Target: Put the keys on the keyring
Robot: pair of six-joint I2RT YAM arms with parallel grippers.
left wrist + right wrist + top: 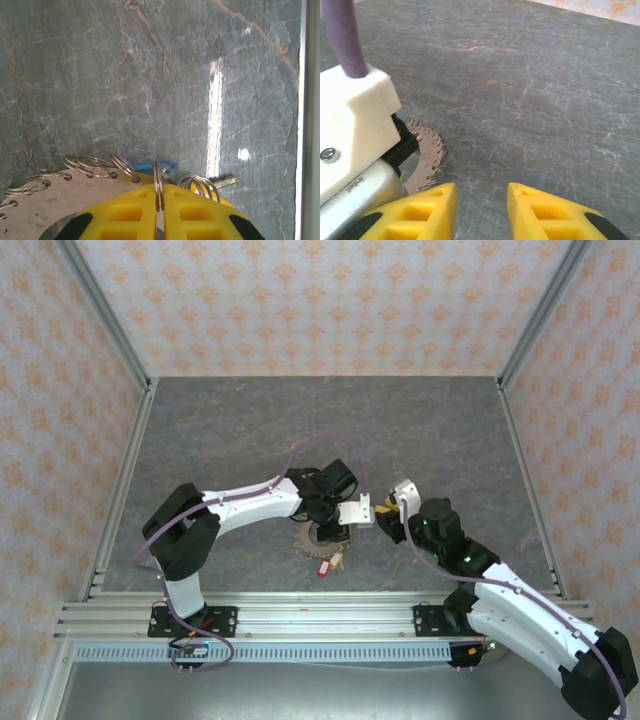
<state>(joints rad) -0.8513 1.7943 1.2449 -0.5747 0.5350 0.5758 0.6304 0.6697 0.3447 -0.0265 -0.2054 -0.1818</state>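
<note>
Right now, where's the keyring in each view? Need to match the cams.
Top external: keyring low centre, under the left gripper.
Left wrist: bottom left, one rim loop pinched between the yellow fingers.
Right wrist: lower left, beside the left arm's white housing.
Shared landmark: the left gripper, on the ring's rim.

table [250,430] | keyring [305,542] flat at near-centre, left gripper [327,531] directly over it | key [323,567] just beside keyring's near edge | right gripper [383,512] to keyring's right, apart from it | left wrist view: wire loop [158,181] upright between left gripper's jaws, keyring's plate to their left, key head [150,166] just beyond loop
</note>
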